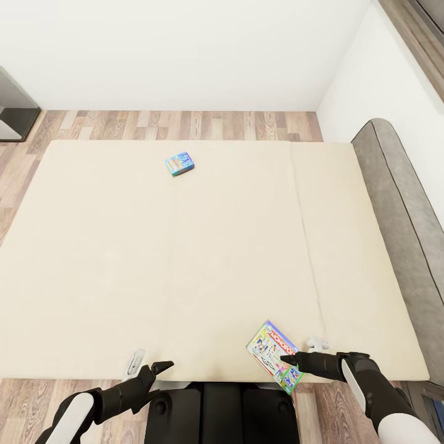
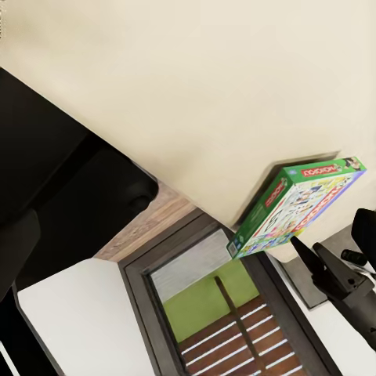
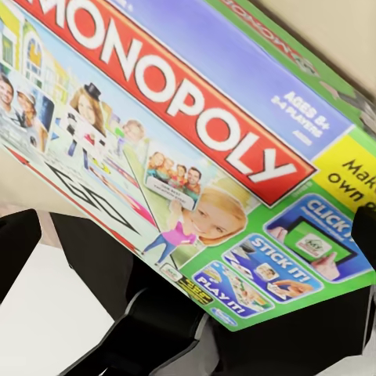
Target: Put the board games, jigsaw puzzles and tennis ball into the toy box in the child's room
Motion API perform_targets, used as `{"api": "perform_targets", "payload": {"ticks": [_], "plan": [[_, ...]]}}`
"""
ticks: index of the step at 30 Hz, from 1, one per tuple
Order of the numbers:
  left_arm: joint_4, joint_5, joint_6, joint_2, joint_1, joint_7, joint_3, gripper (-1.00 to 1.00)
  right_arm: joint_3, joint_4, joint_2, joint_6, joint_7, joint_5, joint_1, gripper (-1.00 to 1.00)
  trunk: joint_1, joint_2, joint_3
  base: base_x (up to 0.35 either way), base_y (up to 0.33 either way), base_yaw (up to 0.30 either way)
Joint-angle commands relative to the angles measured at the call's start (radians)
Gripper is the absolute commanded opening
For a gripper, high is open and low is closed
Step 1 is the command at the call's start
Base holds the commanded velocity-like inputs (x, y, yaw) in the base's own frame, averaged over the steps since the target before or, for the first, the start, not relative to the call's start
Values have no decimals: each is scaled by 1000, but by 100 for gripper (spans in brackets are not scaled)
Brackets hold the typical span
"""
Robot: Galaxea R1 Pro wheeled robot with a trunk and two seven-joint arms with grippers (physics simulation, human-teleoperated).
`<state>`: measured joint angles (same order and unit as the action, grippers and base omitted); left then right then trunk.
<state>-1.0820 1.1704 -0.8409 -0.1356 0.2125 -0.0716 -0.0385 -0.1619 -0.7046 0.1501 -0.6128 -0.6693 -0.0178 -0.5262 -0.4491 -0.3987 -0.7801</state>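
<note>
Two board games lie on the bed's beige mattress [image 1: 185, 259]. The small blue one [image 1: 179, 164] is far across, near the opposite edge. The green-edged Monopoly box [image 1: 274, 356] sits at the near edge and overhangs it. My right gripper [image 1: 302, 349] is open right at that box, with one dark finger [image 1: 288, 358] lying over its near end. Up close, the Monopoly box [image 3: 188, 157] spreads between the fingers, its printed face towards the camera. It also shows as the Monopoly box [image 2: 298, 204] in the left wrist view. My left gripper [image 1: 148, 365] hangs open and empty at the bed's near edge.
The grey headboard [image 1: 394, 203] runs along the bed's right side against a white wall. Wood-plank floor [image 1: 185, 123] borders the far and left sides. A dark cabinet corner [image 1: 15, 105] stands at far left. My black base [image 1: 209, 413] is against the bed's near edge.
</note>
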Motion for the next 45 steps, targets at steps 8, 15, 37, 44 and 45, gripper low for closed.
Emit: {"api": "perform_targets", "payload": {"ticks": [8, 15, 37, 44, 45], "plan": [[1, -6, -6, 0, 1, -7, -1, 100, -6, -5, -29, -10, -7, 24, 0, 100, -1, -1, -1, 0, 0, 0], [2, -6, -5, 0, 1, -7, -1, 100, -7, -5, -21, -10, -9, 24, 0, 100, -1, -1, -1, 0, 0, 0], [2, -6, -5, 0, 1, -7, -1, 100, -7, -6, -16, -10, -12, 23, 0, 100, -1, -1, -1, 0, 0, 0], [2, -6, -6, 1, 1, -7, -1, 100, -7, -6, -11, -10, -13, 24, 0, 100, -1, -1, -1, 0, 0, 0], [2, -6, -6, 1, 1, -7, -1, 100, -7, -6, -10, -10, -13, 24, 0, 100, -1, -1, -1, 0, 0, 0]]}}
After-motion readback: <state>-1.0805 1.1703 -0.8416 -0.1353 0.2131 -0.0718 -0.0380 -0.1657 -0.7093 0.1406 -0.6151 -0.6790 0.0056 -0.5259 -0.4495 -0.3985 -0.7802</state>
